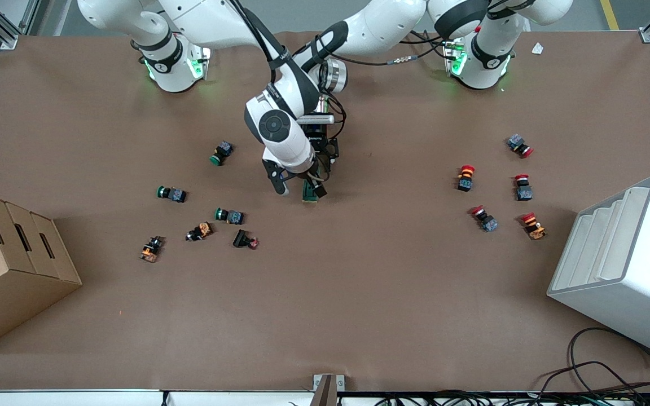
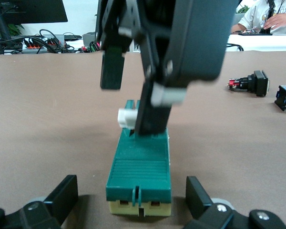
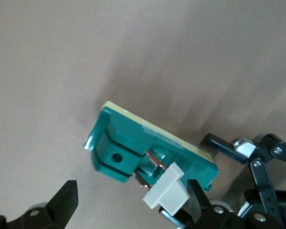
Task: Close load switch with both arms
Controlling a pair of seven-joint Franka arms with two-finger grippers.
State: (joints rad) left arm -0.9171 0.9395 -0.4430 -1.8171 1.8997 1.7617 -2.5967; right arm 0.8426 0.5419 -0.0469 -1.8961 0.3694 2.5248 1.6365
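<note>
The load switch lies flat on the brown table near its middle. It is a dark green oblong block with a cream underside and a white lever tab sticking up at one end. My left gripper is low at the end away from the tab, open, with a finger on each side and a gap to the block. My right gripper is open over the tab end, with one finger against the white tab. In the front view the right gripper and the left gripper crowd over the switch.
Green-capped, orange and black push-buttons lie scattered toward the right arm's end, with a cardboard box at that edge. Red-capped push-buttons lie toward the left arm's end, near a white bin. Cables hang at the front edge.
</note>
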